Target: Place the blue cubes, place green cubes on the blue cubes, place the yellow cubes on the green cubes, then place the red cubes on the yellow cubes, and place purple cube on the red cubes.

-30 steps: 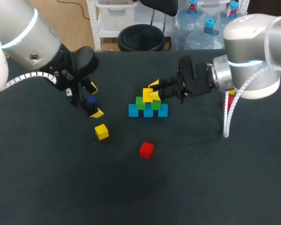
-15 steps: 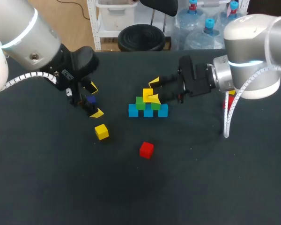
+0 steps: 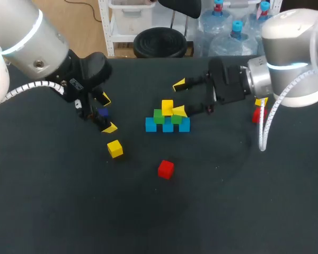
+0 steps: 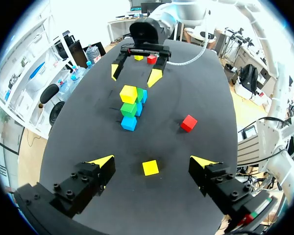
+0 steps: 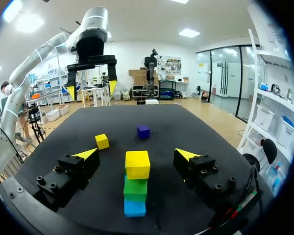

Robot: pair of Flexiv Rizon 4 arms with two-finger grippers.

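Three blue cubes point(image 3: 168, 126) stand in a row with two green cubes point(image 3: 159, 116) on them and one yellow cube point(image 3: 167, 107) on top. My right gripper point(image 3: 179, 98) is open just right of this stack, fingers apart on either side, touching nothing. In the right wrist view the stacked yellow cube point(image 5: 137, 164) sits between and just ahead of the spread fingers. My left gripper point(image 3: 107, 112) hangs open at the left, high above the purple cube point(image 3: 102, 112). A loose yellow cube point(image 3: 115, 148) and a red cube point(image 3: 166, 169) lie in front of the stack.
A second red cube point(image 3: 258, 114) and another yellow cube point(image 3: 262, 101) lie at the right, partly hidden behind my right arm. The near half of the dark table point(image 3: 148, 222) holds nothing else.
My right gripper has opened, let go of the yellow cube on the green cubes, and drawn back to the right. The left arm has kept still.
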